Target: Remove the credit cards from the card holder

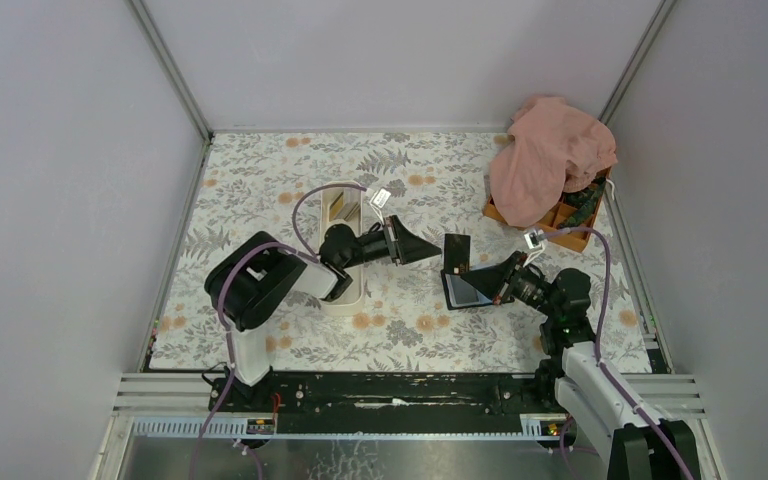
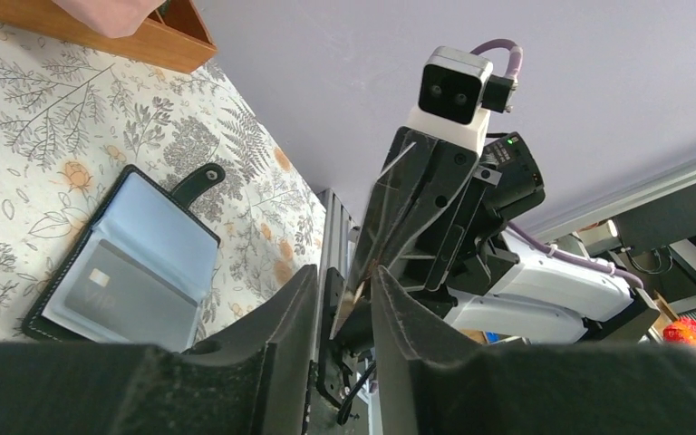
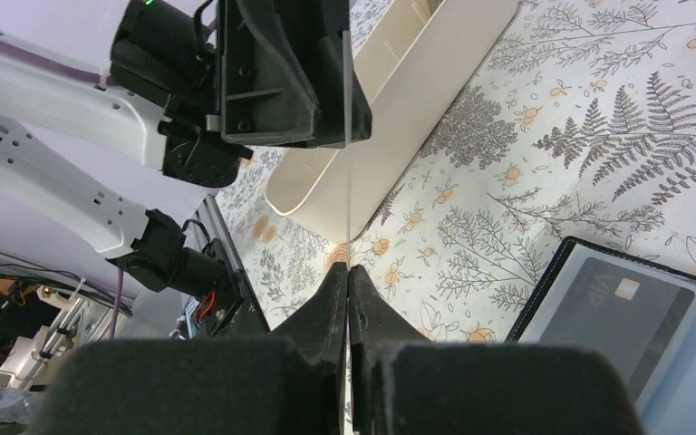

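While the card holder lies open and flat on the counter, just below and beside the right hand, a dark card marked "VIP" sits in its clear pocket. Its long axis runs from that pocket leaf to the snap strap, which points toward the counter's right edge. The right hand is pinched together on a thin card held on edge. The left hand faces it, with its fingers apart on either side of that card's free end. Behind the left hand lies the white tray.
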### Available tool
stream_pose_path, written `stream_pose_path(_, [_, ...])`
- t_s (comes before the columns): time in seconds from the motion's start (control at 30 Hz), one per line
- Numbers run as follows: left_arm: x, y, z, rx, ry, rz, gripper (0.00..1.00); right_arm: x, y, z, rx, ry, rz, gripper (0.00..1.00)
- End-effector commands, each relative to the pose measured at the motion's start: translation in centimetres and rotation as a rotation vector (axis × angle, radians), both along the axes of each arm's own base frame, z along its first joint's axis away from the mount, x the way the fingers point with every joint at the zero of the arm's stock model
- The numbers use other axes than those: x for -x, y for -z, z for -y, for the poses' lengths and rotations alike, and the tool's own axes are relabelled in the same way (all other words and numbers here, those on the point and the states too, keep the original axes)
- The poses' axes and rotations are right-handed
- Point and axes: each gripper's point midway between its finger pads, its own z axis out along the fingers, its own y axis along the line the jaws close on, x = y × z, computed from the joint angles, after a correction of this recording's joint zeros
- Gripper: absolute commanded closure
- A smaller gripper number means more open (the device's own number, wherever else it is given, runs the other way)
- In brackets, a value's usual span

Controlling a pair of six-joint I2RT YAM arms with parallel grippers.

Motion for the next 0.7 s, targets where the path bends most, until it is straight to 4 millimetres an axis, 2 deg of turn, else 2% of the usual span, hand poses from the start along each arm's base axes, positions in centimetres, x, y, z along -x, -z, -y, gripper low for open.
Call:
stream_pose_path(0.0, [-0.1,-1.8,-0.6,0.065,0.053,0.105,0.63,0.5,-3.0,-0.6,-0.017,-0.062,0.087,1.0])
stream_pose_path(0.13, [-0.4,-2.2,-0.3,0.067,0.085,0.141,0.6,0.9,-3.0,-0.7,-0.019,-0.079,0.08,1.0])
stream_pose_path(0.47, [-0.3,-4.8,0.0,0.12,0.128,0.216,0.56,1.3,-2.3,-1.2,-0.024,-0.116,0.058,1.0])
stream_pose_path(0.67, [-0.1,-4.3,0.1,0.112,0.144,0.207,0.69,1.2,-2.2,-1.2,-0.021,-0.118,0.054,1.0])
